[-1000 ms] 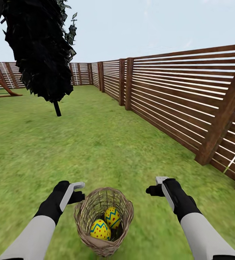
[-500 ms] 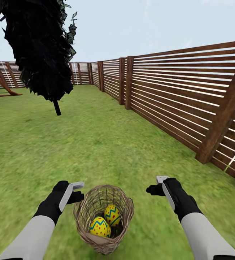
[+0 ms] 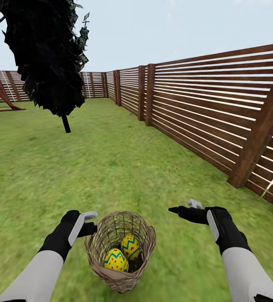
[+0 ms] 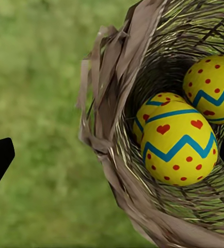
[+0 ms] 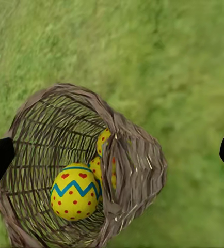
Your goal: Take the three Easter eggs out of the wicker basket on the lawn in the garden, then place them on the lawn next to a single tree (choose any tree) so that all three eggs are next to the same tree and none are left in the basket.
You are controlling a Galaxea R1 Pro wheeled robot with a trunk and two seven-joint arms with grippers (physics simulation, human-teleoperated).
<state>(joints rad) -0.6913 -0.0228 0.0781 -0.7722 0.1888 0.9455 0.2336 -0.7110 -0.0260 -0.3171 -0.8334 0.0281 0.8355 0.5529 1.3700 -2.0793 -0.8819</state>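
Flanking wicker basket of Easter eggs: left gripper, right gripper, both spread, empty.

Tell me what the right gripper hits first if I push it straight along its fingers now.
Probably the wicker basket: the right gripper looks down at its rim and open mouth, an Easter egg inside. Depth is unclear.

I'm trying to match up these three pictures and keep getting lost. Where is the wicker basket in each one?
Head view: the wicker basket stands on the grass at bottom centre, between the two arms.
Left wrist view: the basket takes up the right side, mouth facing the camera.
Right wrist view: the basket sits at lower left.
Shared landmark: the yellow Easter eggs inside it.
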